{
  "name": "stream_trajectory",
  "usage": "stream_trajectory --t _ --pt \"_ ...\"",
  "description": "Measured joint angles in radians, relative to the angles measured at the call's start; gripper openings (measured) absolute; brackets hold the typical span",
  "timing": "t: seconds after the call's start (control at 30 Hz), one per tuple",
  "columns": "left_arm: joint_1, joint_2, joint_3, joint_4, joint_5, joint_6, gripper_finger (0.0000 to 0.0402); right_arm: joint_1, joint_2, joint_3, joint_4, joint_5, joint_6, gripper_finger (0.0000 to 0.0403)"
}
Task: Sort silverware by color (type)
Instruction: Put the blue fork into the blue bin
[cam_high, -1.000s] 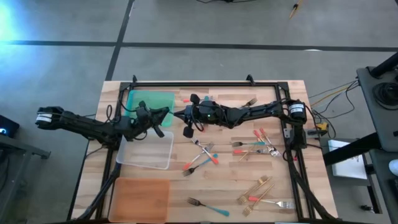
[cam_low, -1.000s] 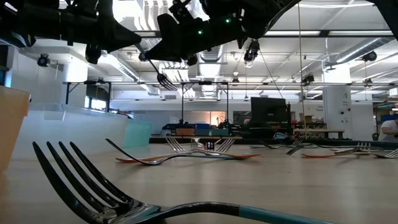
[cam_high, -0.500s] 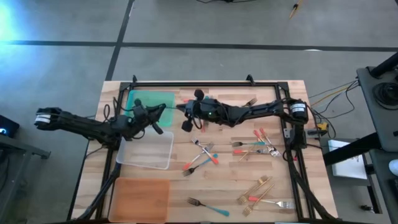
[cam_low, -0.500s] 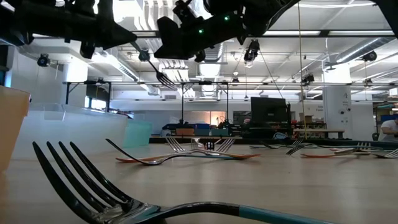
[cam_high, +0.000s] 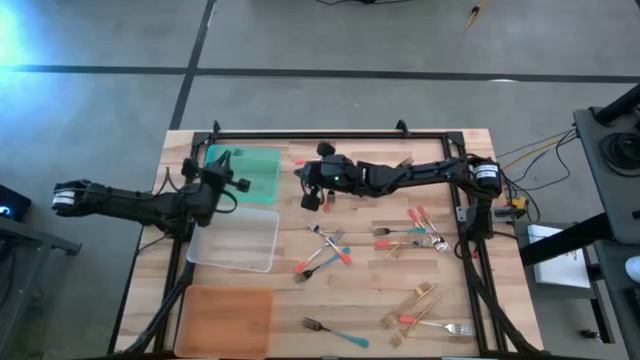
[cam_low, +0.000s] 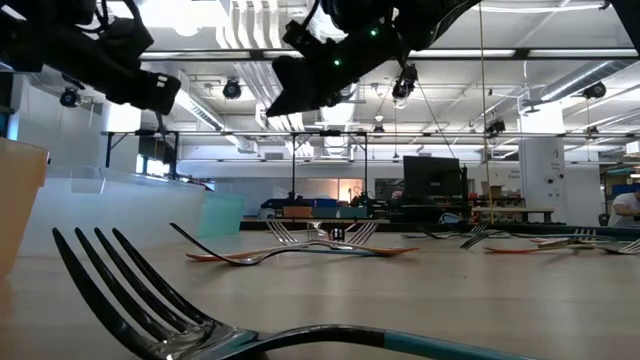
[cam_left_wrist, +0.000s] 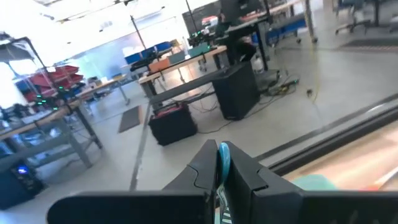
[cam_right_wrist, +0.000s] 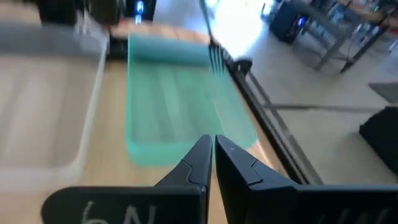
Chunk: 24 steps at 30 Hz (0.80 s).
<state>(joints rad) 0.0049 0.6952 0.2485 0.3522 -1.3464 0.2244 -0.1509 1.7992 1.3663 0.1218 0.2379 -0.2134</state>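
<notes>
A teal-handled fork (cam_left_wrist: 222, 163) is pinched in the closed left gripper (cam_high: 222, 170) above the green tray (cam_high: 255, 175), presumably for sorting, while the right gripper (cam_high: 312, 195), closed and empty, hangs near the scattered forks (cam_high: 325, 250).

Both arms are black and jointed, with silver-white motor caps at the shoulders, green indicator lights on the right arm (cam_high: 400, 178), and thin black cables.

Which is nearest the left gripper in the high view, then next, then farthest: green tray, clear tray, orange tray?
From the left gripper:
1. Green tray, directly under it, at the table's far side.
2. Clear tray, just below in the picture.
3. Orange tray, at the near edge.
</notes>
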Motion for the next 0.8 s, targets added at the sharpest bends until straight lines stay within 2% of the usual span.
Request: stream_trajectory --t 0.13,0.23,0.4,0.53,0.63,0.8 --pt "0.041 0.020 0.000 -0.033 0.003 -0.022 0.0000 -0.005 0.000 0.000 -0.091 0.033 0.034 0.0013" --pt "0.050 0.042 0.000 -0.061 0.030 -0.073 0.0002 -0.009 -0.008 0.004 -0.228 0.082 0.056 0.0013" --pt "0.049 0.081 0.000 -0.121 0.080 -0.162 0.0024 -0.029 -0.021 0.044 -0.474 0.104 0.134 0.0013" --pt "0.050 0.118 0.000 -0.220 0.082 -0.230 0.0044 -0.045 -0.021 0.071 -0.621 0.105 0.147 0.0015" --pt "0.050 0.141 0.000 -0.252 0.076 -0.275 0.0060 -0.064 -0.021 0.086 -0.713 0.103 0.148 0.0031" --pt "0.050 0.147 0.000 -0.254 0.028 -0.281 0.0081 -0.113 -0.020 0.088 -0.864 0.108 0.142 0.0089"
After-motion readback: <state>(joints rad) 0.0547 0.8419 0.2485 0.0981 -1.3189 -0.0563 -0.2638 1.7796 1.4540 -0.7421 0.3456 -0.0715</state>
